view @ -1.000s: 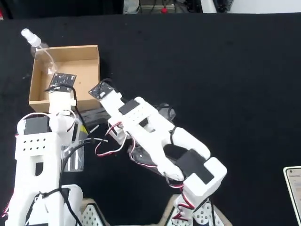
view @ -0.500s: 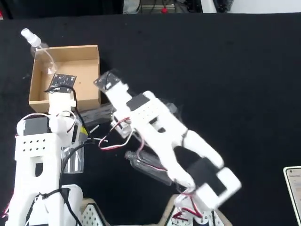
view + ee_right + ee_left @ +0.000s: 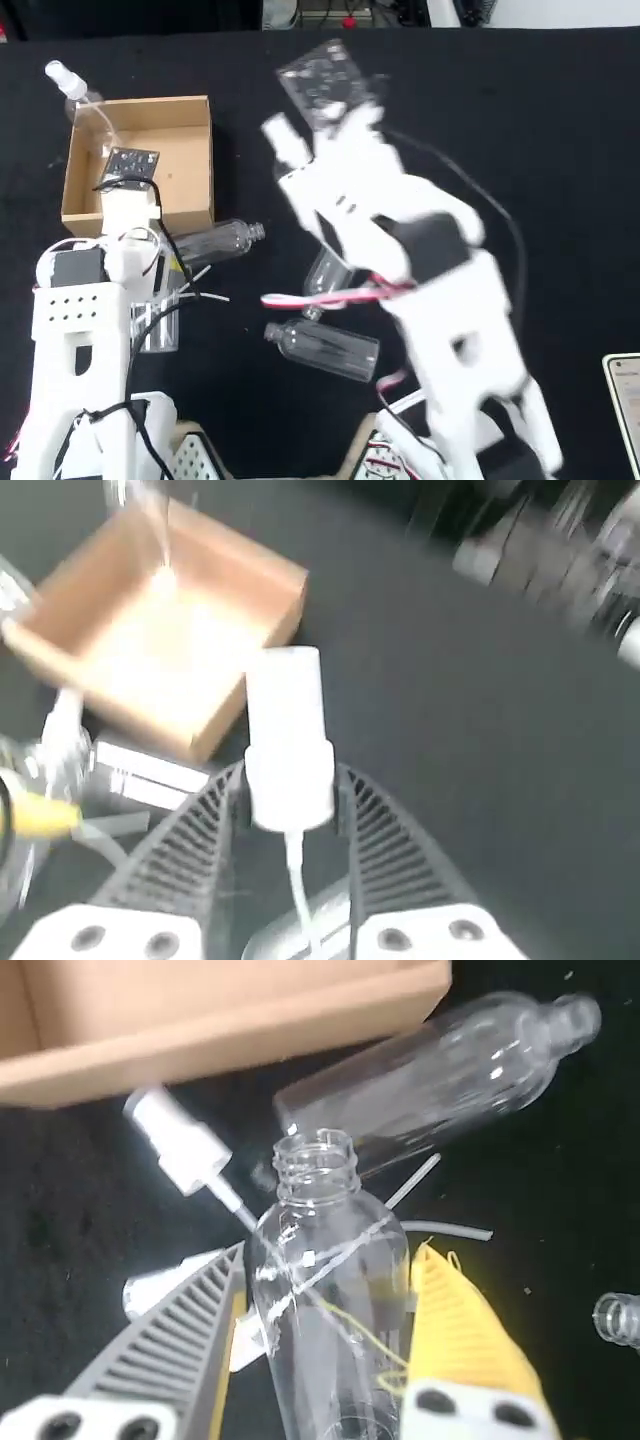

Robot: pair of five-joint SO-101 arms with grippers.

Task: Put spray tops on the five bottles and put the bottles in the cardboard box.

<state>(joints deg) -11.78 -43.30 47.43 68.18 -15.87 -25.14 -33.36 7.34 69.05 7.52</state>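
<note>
Left end effector gripping uncapped bottle, right end effector gripping spray top

The cardboard box sits at the far left of the table, with a capped bottle leaning over its far left corner. In front of the box, the left end effector grips a tilted bottle. A loose spray top lies between them. A lying bottle rests just right of the box's near corner. Right of the box, the right end effector grips a spray top.

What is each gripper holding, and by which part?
Left gripper clamps an uncapped bottle by its body; right gripper grips a spray top by its collar.
</note>
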